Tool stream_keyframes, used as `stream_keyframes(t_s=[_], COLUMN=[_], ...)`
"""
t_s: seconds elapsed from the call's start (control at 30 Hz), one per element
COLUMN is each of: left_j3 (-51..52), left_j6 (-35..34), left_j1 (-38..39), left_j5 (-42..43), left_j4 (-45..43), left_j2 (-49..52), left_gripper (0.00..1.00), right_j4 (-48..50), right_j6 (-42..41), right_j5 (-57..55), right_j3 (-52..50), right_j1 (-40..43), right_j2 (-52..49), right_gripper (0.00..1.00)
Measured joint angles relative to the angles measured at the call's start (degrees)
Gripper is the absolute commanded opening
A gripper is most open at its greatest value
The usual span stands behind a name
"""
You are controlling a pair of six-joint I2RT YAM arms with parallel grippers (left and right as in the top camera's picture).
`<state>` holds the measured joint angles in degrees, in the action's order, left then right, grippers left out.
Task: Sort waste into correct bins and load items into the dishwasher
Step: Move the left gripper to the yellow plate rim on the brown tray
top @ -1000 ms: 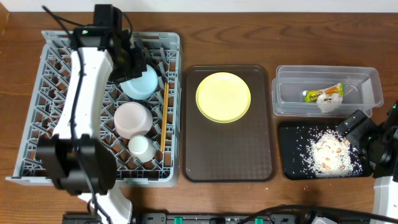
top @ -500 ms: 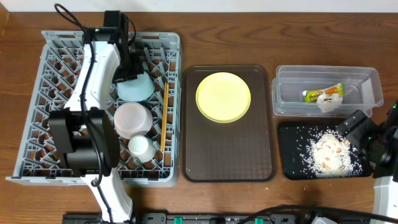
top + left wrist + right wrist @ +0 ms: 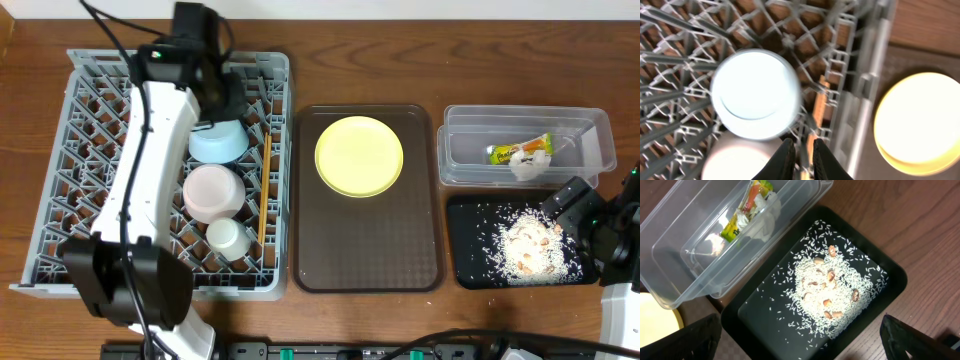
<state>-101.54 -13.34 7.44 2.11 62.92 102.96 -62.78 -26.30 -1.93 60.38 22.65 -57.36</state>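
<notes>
The grey dish rack (image 3: 80, 150) holds the light blue bowl (image 3: 220, 143) upside down, the white bowl (image 3: 212, 192), the white cup (image 3: 228, 237) and the chopsticks (image 3: 264, 190). My left gripper (image 3: 213, 85) hovers over the rack's far side, above the blue bowl (image 3: 756, 94). Its fingers (image 3: 801, 156) are nearly together and hold nothing. The yellow-green plate (image 3: 359, 156) lies on the brown tray. The clear tub (image 3: 470, 165) holds the wrapper (image 3: 742, 217) and the tissue (image 3: 765, 225). The black tray (image 3: 765, 305) holds rice and scraps (image 3: 825, 290). My right gripper (image 3: 805, 345) is open above it.
The brown serving tray (image 3: 365, 250) sits between the rack and the bins. The plate (image 3: 920, 120) and the rack's right wall (image 3: 872, 75) also show in the left wrist view. Bare wooden table runs along the far edge.
My left arm has drawn back from the light blue bowl toward the rack's far edge. The bowl stays upside down in the rack. The right arm has not moved.
</notes>
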Motion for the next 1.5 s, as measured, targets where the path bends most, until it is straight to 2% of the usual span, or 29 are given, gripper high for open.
stream_keyframes(t_s=[0.2, 0.23, 0.27, 0.33, 0.47, 0.63, 0.77, 0.93, 1.27, 1.33, 1.37, 1.4, 1.43, 1.5], left_j3=[0.87, 1.31, 1.68, 2.8, 6.03, 10.73, 14.4, 15.63, 15.72, 15.65, 15.43, 15.37, 15.32, 14.95], left_j6=[-2.45, -2.8, -2.95, -3.32, -3.5, -3.63, -3.58, -3.58, -3.58, -3.39, -3.43, -3.39, -3.74, -3.23], left_j1=[4.87, 6.01, 7.15, 10.25, 17.25, 25.18, 30.97, 35.12, 38.38, 38.88, 39.06, 39.21, 39.28, 39.21], left_j5=[0.11, 0.35, 0.55, 0.81, 1.18, 1.84, 1.79, 0.09, -1.51, -2.43, -2.51, -2.58, -3.08, -3.65], left_j4=[0.13, -0.13, -0.37, -2.03, -7.1, -15.65, -22.97, -26.64, -32.57, -33.18, -33.62, -33.66, -33.7, -33.83], left_j2=[0.33, 0.33, 0.33, 0.35, 0.37, 0.9, 2.51, 6.64, 17.42, 19.58, 19.67, 19.76, 20.06, 20.39], left_gripper=[0.17, 0.23, 0.25, 0.38, 0.53, 0.59, 0.6, 0.6, 0.6, 0.59, 0.53, 0.45, 0.29, 0.08], right_j4=[0.0, 0.0, 0.0, 0.0, 0.0, 0.0, 0.0, 0.0, 0.0, 0.02, 0.0, 0.02, -0.02, 0.0], right_j6=[0.0, 0.0, 0.0, 0.0, 0.0, 0.02, 0.0, 0.0, 0.0, 0.0, 0.0, 0.0, 0.0, 0.0], right_j5=[0.0, 0.0, 0.0, 0.0, 0.0, 0.0, 0.0, 0.0, 0.0, 0.0, 0.02, -0.02, 0.0, 0.0], right_j3=[-0.02, 0.0, 0.0, 0.0, -0.02, 0.0, 0.0, 0.0, 0.0, 0.0, 0.0, 0.0, 0.0, 0.0], right_j1=[0.0, 0.0, 0.0, 0.0, 0.0, 0.0, 0.0, 0.0, 0.0, 0.0, 0.0, 0.0, 0.0, 0.0], right_j2=[0.0, 0.0, 0.0, 0.0, 0.0, 0.0, 0.0, 0.0, 0.0, 0.0, 0.0, 0.0, 0.0, 0.0], right_gripper=[0.99, 0.99, 0.99, 0.99, 0.99, 0.99, 0.99, 0.99, 0.99, 0.99, 0.99, 0.99, 0.99, 0.99])
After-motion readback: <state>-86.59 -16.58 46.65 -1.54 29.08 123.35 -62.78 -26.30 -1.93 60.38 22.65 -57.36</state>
